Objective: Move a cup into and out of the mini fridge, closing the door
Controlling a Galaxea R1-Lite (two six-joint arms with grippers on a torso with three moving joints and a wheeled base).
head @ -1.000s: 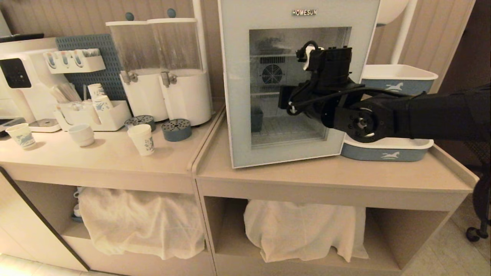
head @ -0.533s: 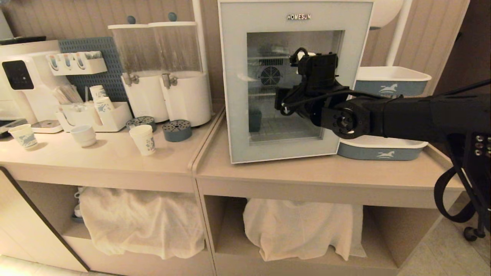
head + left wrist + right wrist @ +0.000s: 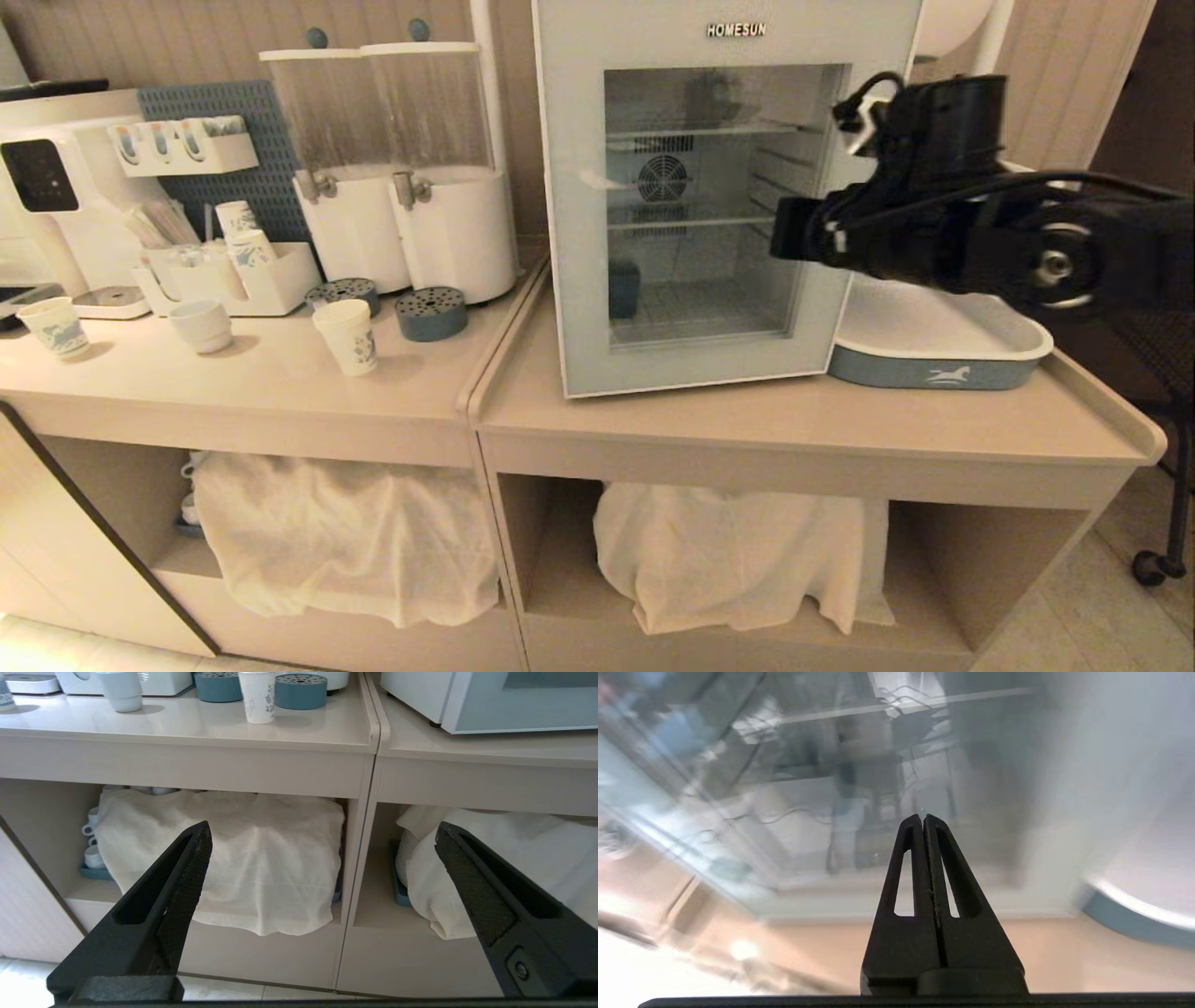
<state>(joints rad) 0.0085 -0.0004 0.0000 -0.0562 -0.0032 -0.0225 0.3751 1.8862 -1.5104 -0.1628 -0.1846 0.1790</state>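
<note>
The cup (image 3: 345,338), a white paper cup with a small blue logo, stands on the left counter, well apart from both grippers; it also shows as the cup (image 3: 257,696) in the left wrist view. The mini fridge (image 3: 411,693) stands on the right counter with its door (image 3: 574,233) shut. My right arm (image 3: 934,224) hangs at the door's right edge. In its wrist view my right gripper (image 3: 923,817) is shut on nothing and points at the glass. My left gripper (image 3: 323,828) is open and holds nothing, low in front of the cabinet shelves.
A short patterned cup (image 3: 53,327) and a squat white cup (image 3: 199,327) stand at the far left. Two drink dispensers (image 3: 401,168) with blue drip trays (image 3: 429,315) stand beside the fridge. A white-and-blue tray (image 3: 934,359) lies to its right. Cloths (image 3: 345,532) cover the lower shelves.
My right arm has pulled back from in front of the door glass toward the right edge of the fridge, gripper still shut. The door stays shut and the cup has not moved.
</note>
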